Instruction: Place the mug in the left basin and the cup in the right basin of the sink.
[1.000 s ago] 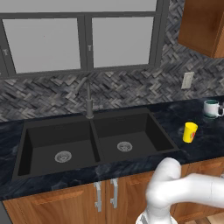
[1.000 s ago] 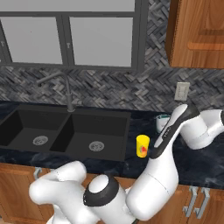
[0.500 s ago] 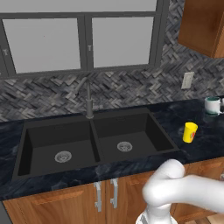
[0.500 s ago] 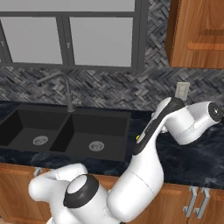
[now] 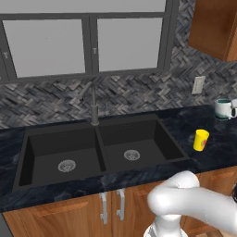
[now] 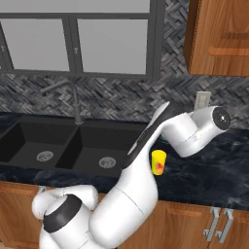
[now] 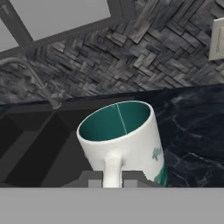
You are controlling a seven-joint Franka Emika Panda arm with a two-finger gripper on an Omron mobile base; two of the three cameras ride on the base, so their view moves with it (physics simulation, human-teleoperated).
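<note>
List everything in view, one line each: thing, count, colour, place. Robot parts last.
mug: one, white with teal inside, at the claw, its handle between the finger tips, above the counter right of the sink.
cup: one, yellow with a red mark, upright on the counter right of the sink.
sink: one, black, two basins set in the counter, a steel drain in each.
faucet: one, dark grey, behind the sink's divider.
counter: one, dark marbled, above wooden cabinets.
wall outlet: one, pale, on the backsplash.
window: one, grey-framed, above the sink.
claw: one, dark tips, shut on the mug's handle.
</note>
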